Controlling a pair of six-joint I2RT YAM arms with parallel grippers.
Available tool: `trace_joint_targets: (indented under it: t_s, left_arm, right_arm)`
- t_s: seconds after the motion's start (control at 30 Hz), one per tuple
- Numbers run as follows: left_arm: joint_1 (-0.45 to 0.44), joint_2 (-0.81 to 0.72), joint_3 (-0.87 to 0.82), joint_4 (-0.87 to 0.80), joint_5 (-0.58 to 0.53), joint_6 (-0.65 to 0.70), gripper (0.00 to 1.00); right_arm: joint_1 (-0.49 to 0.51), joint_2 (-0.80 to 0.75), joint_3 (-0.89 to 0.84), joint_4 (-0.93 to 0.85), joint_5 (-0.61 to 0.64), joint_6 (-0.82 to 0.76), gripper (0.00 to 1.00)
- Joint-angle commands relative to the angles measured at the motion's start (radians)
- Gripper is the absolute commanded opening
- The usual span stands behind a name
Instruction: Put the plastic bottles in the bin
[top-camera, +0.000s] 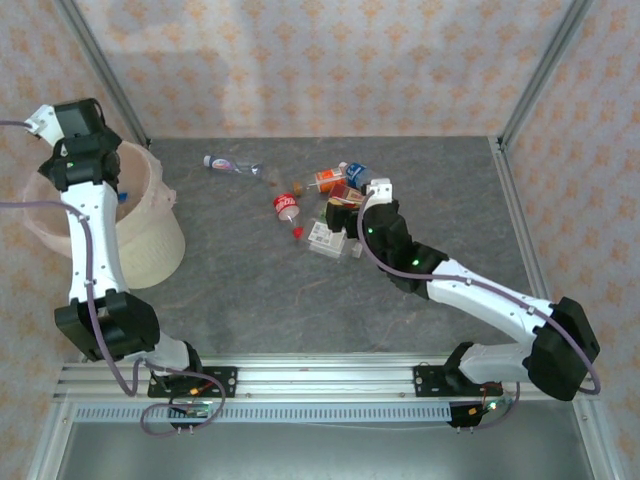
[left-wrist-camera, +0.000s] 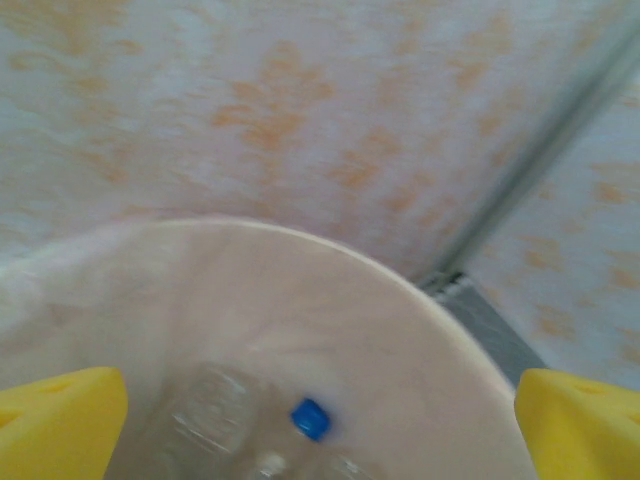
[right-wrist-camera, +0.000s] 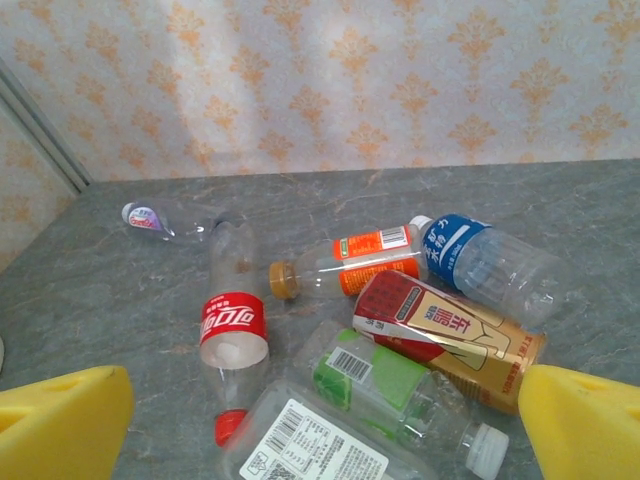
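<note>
While the left claw (left-wrist-camera: 320, 400) hangs over the bin (top-camera: 150, 235), its yellow fingers (left-wrist-camera: 60, 425) stand wide apart at the edges of the wrist view, gripping nothing. Down inside the bin lies a clear bottle with a blue cap (left-wrist-camera: 310, 418), too blurred for any label to be read. The bin stands at the far left of the table (top-camera: 250, 290).

The right claw (right-wrist-camera: 325, 400) is likewise spread wide and empty, high over a heap of bottles at the middle of the table, well apart from the bin.

- The red-label bottle (right-wrist-camera: 233, 325) has white looping script in the Coca-Cola style and a red cap toward the camera.
- The orange-label bottle (right-wrist-camera: 350, 265) shows a white panel with a barcode, and its cap is orange-brown.
- The blue-label bottle (right-wrist-camera: 480, 260) carries white writing too small to read. Its white cap touches the orange one's base.
- The red-and-tan carton (right-wrist-camera: 445, 335) bears large Chinese characters.
- The green-label bottle (right-wrist-camera: 385, 385) shows a barcode and has a white cap.
- The white-label bottle (right-wrist-camera: 310, 440), nearest the camera, has a barcode and a square code.

A clear bottle (right-wrist-camera: 165, 220) with a small coloured label lies apart to the far left.
</note>
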Motion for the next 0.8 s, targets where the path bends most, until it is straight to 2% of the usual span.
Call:
trace_joint_targets:
  t_s: [0.0,0.17,0.4,0.5,0.67,0.77]
  left_arm:
    - [-0.071,-0.057,0.013,-0.007,0.103,-0.034,1.00]
    - [-0.183,-0.090,-0.009,0.026,0.171,-0.052,1.00]
    - [-0.339,-0.102,-0.077,0.069,0.303,-0.097,1.00]
    - [-0.406,-0.111,-0.146,0.107,0.320,-0.161,1.00]
    - [-0.525,-0.104,-0.271,0.191,0.383,-0.154,1.00]
    - [-0.592,-0.080,-0.345,0.243,0.435,-0.146,1.00]
  right_arm:
    - [-0.038,0.028,0.012,-0.079,-0.085,0.003,0.99]
    - [-0.102,0.058,0.034,-0.193,-0.192,-0.021,0.99]
    - [-0.200,0.072,-0.023,-0.211,-0.405,0.202,0.99]
    - [-0.247,0.075,-0.071,-0.169,-0.470,0.303,0.99]
    - [-0.317,0.098,-0.113,-0.118,-0.568,0.417,0.96]
    - [-0.331,0.128,-0.111,-0.131,-0.575,0.445,0.96]
